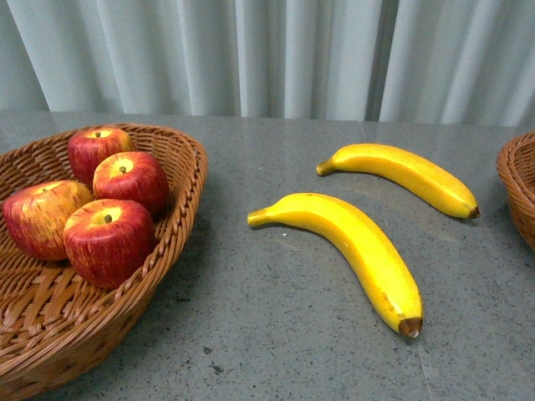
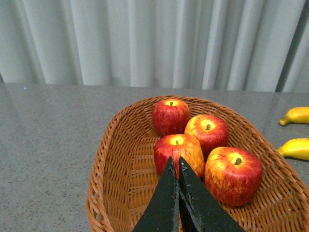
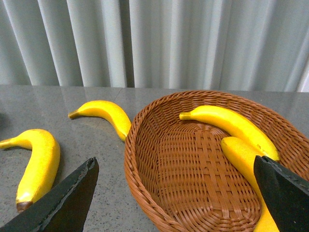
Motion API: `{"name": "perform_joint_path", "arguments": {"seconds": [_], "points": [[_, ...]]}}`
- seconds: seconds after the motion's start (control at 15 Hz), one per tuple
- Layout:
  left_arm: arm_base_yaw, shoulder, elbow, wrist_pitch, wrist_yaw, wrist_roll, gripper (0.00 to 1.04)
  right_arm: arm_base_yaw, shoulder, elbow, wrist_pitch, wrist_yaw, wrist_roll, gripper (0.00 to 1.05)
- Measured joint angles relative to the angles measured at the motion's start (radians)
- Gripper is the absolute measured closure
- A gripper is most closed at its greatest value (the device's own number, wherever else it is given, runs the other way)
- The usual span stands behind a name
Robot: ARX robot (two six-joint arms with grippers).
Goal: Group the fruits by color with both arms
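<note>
Four apples (image 1: pixel 109 209) lie in the left basket (image 1: pixel 188 159) beneath the left gripper (image 2: pixel 175 164), its jaws pressed together and empty; you should set the right gripper (image 3: pixel 175 164), jaws spread wide above the right basket (image 3: pixel 145 121), across the middle of the banana (image 3: pixel 104 113) on the table (image 1: pixel 292 334) beside that rim, avoiding its tapered ends.
</note>
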Motion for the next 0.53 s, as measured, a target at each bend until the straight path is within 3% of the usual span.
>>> {"name": "perform_joint_path", "arguments": {"seconds": [0.33,0.47,0.53], "points": [[-0.004,-0.092,-0.040,-0.041,0.000,0.000,1.03,0.000,0.000,0.000,0.000,0.000,0.000,0.07],[-0.004,-0.253,-0.040,-0.211,0.000,0.000,1.03,0.000,0.000,0.000,0.000,0.000,0.000,0.07],[-0.004,-0.251,-0.037,-0.210,-0.002,-0.001,1.03,0.000,0.000,0.000,0.002,0.000,0.000,0.07]]}}
